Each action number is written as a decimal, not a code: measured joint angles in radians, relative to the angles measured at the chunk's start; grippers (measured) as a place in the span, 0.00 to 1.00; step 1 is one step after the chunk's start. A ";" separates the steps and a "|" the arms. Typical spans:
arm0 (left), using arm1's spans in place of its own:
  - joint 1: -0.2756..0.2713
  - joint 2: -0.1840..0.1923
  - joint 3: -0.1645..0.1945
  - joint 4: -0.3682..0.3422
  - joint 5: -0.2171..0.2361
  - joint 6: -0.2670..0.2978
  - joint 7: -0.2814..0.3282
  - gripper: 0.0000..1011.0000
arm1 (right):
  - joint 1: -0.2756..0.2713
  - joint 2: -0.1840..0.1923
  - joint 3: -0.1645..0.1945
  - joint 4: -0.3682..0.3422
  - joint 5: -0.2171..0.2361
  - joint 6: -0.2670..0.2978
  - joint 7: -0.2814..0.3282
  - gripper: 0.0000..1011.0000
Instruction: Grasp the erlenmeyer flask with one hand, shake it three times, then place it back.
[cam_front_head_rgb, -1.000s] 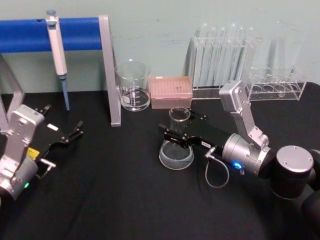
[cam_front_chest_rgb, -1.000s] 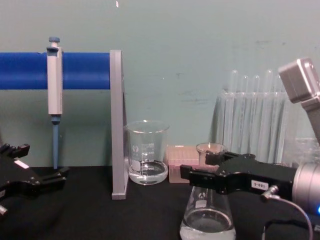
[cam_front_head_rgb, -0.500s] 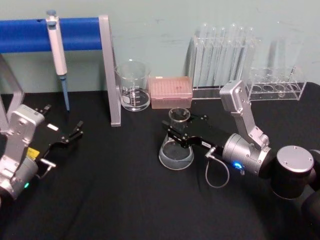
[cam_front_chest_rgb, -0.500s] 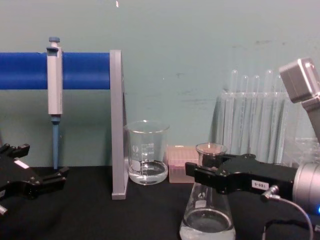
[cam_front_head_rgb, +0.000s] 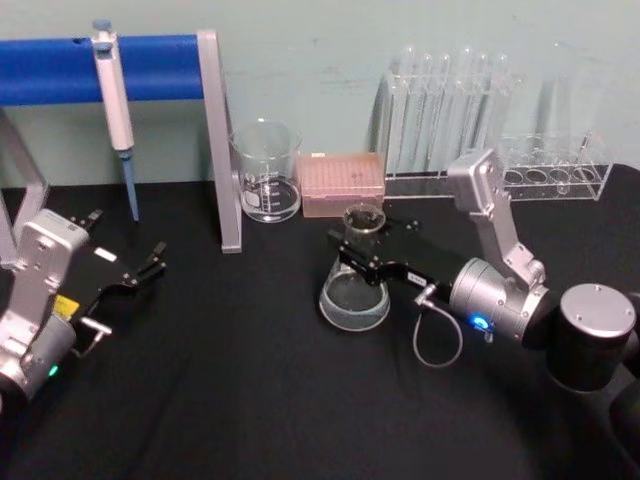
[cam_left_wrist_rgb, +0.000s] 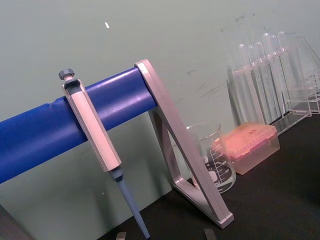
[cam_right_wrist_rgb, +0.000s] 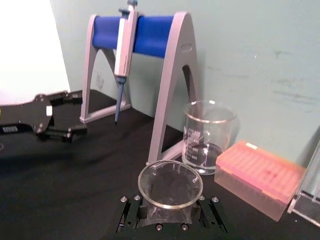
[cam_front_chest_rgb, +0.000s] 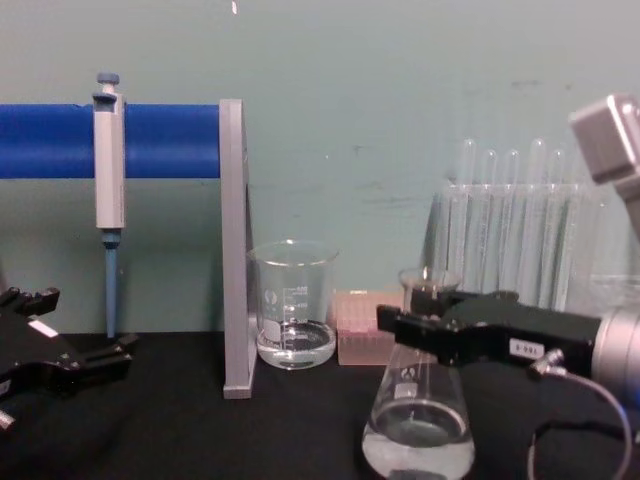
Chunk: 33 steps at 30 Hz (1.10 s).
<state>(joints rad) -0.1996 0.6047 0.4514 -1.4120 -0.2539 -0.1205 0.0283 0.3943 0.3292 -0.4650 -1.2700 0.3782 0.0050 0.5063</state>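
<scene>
Right hand (cam_front_chest_rgb: 408, 318) grasps erlenmeyer flask (cam_front_chest_rgb: 417, 420); chest view reveals its liquid (cam_front_chest_rgb: 418, 455); left hand (cam_front_head_rgb: 143, 268) open

My head camera looks steeply down on the black table (cam_front_head_rgb: 230, 400), with the blue pipette stand (cam_front_head_rgb: 150, 65) at eleven o'clock. My chest camera sits low, facing that stand side-on. My left wrist camera sees it from close below; the right one peers over the erlenmeyer flask (cam_right_wrist_rgb: 170, 186). All four share the beaker (cam_front_head_rgb: 266, 172).

A lab: pipette (cam_front_head_rgb: 113, 90), glass beaker (cam_front_head_rgb: 266, 172), test tubes (cam_front_head_rgb: 450, 105), tip box (cam_front_head_rgb: 343, 183)
</scene>
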 joint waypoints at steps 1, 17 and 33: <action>0.000 0.000 0.000 0.000 0.000 0.000 0.000 0.99 | -0.001 0.001 0.002 -0.007 0.002 0.004 0.000 0.45; 0.000 0.000 0.000 0.000 0.000 0.000 0.000 0.99 | -0.015 0.075 0.047 -0.239 0.073 0.138 -0.027 0.45; 0.000 0.000 0.000 0.000 0.000 0.000 0.000 0.99 | -0.012 0.147 0.081 -0.364 0.151 0.173 -0.046 0.45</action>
<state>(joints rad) -0.1995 0.6047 0.4514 -1.4119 -0.2539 -0.1205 0.0283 0.3823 0.4758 -0.3838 -1.6337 0.5294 0.1779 0.4600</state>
